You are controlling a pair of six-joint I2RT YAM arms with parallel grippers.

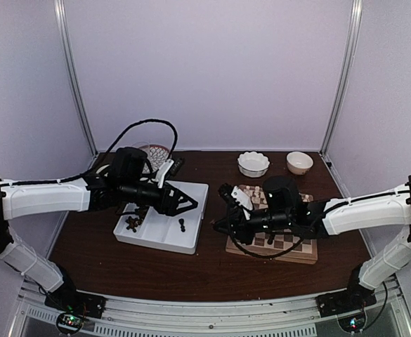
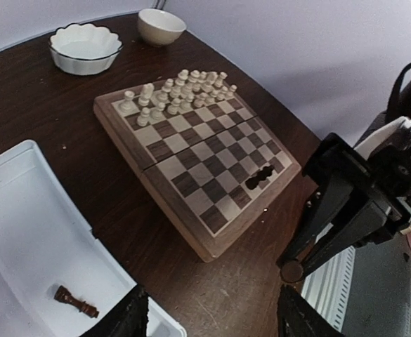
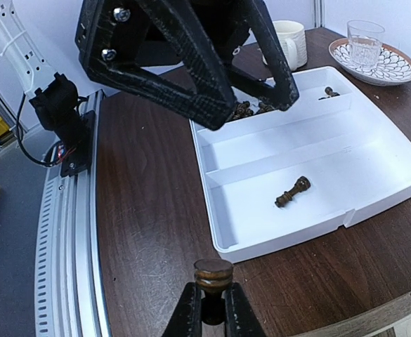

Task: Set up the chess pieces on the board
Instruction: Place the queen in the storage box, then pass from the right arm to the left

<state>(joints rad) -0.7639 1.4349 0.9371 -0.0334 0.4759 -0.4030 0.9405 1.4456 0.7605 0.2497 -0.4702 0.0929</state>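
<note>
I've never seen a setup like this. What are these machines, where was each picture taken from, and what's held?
Two robot arms stand at the edge of a table. One picture looks down from above; the others come from wrist cameras. On the table lie a wooden board with cream chessmen in rows, and a white tray with dark chess pieces. The right end effector is shut on one dark piece; the left end effector is open and empty above the tray.

White tray, scalloped bowl, glass on saucer
</note>
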